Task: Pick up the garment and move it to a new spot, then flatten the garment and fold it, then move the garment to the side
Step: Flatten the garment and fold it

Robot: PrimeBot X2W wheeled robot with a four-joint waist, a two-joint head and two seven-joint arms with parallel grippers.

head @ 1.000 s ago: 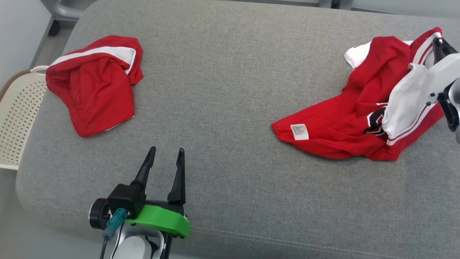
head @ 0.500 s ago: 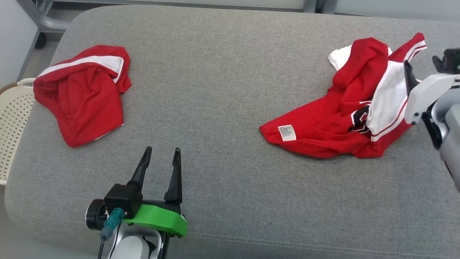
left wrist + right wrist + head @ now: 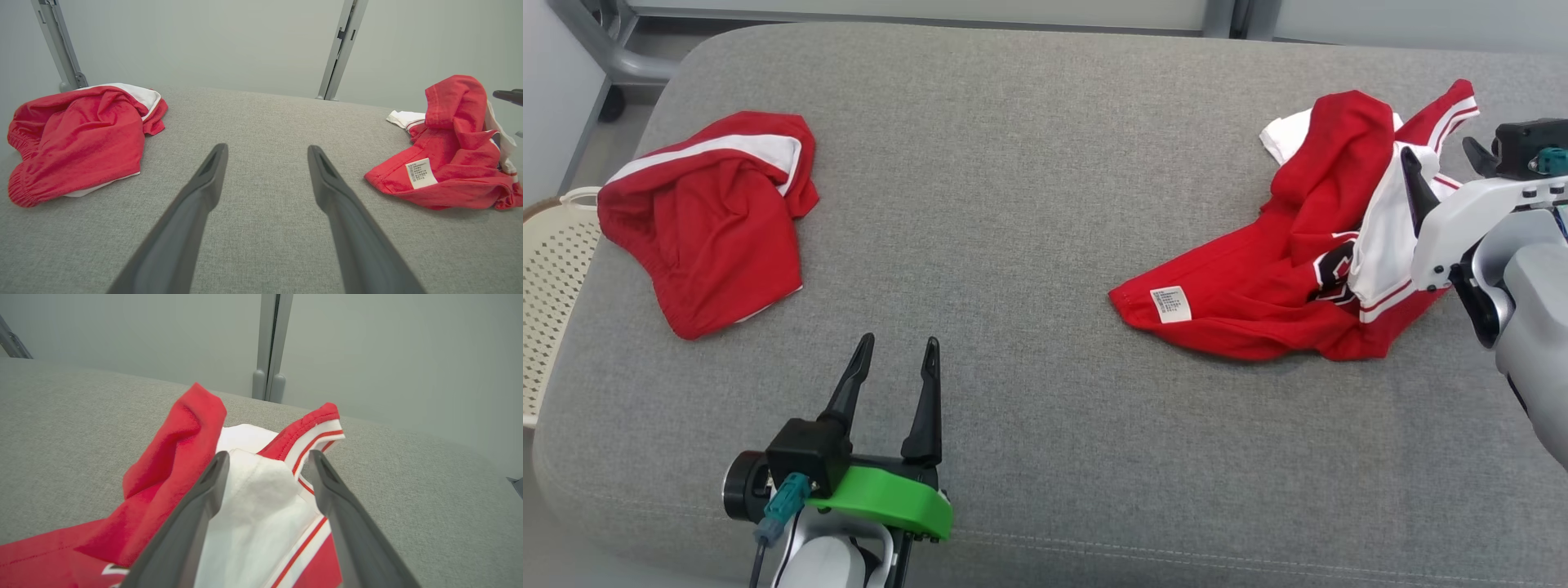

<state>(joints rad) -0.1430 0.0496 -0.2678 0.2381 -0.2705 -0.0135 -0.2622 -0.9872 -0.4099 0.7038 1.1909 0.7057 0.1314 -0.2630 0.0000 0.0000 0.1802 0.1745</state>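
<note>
Right now the crumpled red-and-white sports jersey lies at the far right of the grey fabric-padded worktop. One red fold stands up, and the white care label faces upward on the hem nearest the middle. The right tool is at the jersey's right edge, its two dark fingers spread wide and straddling a white fold of the cloth. The left tool is over bare worktop near the front edge, fingers likewise spread and holding nothing. A bunched pair of red shorts with a white stripe lies at the far left, well apart from the jersey. A cream perforated plastic basket stands beside that end.
</note>
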